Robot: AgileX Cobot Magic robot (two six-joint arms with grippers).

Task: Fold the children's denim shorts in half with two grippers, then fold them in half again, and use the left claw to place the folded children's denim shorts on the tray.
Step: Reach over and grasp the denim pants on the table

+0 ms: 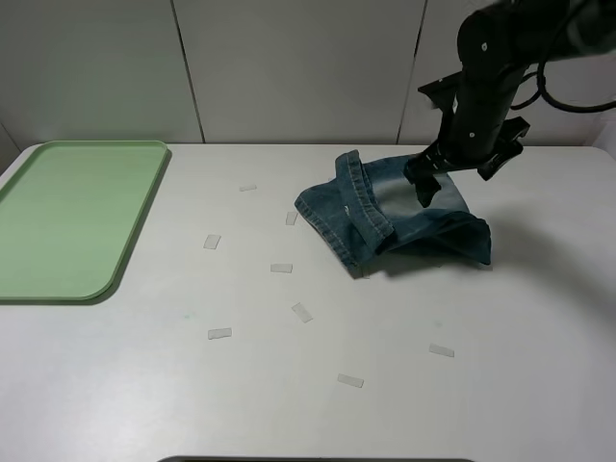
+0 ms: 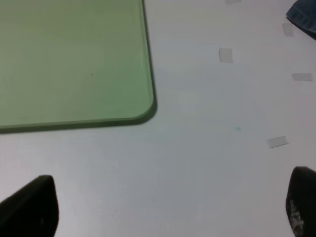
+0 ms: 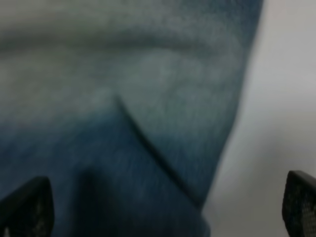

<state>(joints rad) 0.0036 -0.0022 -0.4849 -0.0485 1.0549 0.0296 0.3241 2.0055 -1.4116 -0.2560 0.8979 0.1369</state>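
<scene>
The children's denim shorts (image 1: 395,217) lie crumpled in a loose fold on the white table, right of centre, with the waistband turned up on their left side. My right gripper (image 1: 423,188) hangs just over their back part. In the right wrist view its two fingertips (image 3: 27,205) stand far apart, open, with faded denim (image 3: 148,123) filling the space below them. The pale-green tray (image 1: 72,217) sits at the far left, with nothing on it. My left gripper (image 2: 163,207) is open above bare table near the tray's corner (image 2: 143,108). A denim edge (image 2: 302,17) shows in that view's corner.
Several small white tape strips (image 1: 281,268) are scattered over the table between the tray and the shorts and toward the front. A panelled wall stands behind the table. The left arm is outside the exterior high view.
</scene>
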